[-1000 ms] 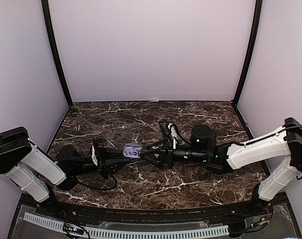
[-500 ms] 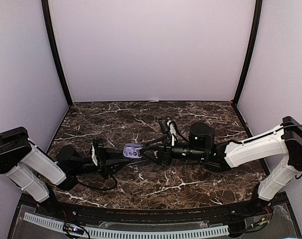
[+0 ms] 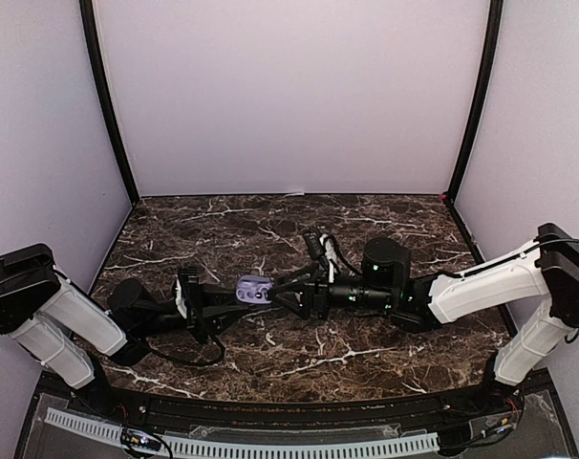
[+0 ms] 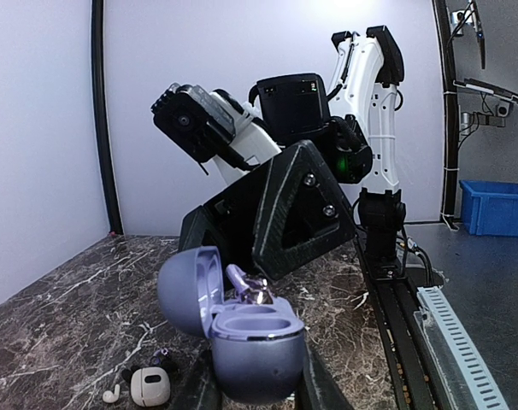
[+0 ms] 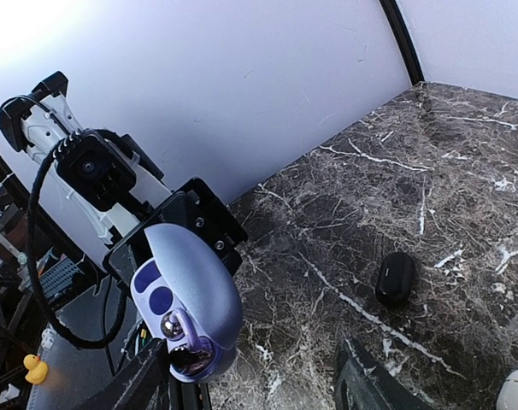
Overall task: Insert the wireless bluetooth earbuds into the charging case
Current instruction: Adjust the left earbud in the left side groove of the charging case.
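While both arms reach low toward each other over the dark marble table (image 3: pixel 366 354), the left gripper (image 3: pixel 230 296) is clamped on a lilac charging case (image 4: pixel 257 342) and holds it above the table near the middle. The case lid (image 4: pixel 189 290) stands open, tilted back toward the left side in the left wrist view. One lilac earbud (image 4: pixel 246 286) sits at a pocket of the case and sticks up from it, with a shiny end; I cannot tell if it is fully seated. The right gripper (image 3: pixel 285 290) is just beside the open case on its right side, and its two black fingers (image 4: pixel 297 201) are spread apart, with nothing gripped between them in the right wrist view. Whether one finger touches the earbud, I cannot say. Below the held case, on the table, lies a white earbud (image 4: pixel 112 395), just beside a small white case (image 4: pixel 148 386). Something small and dark lies close behind that white case, but it is too small to name. Farther off on the marble rests a dark oval case (image 5: pixel 396 278), closed and alone.
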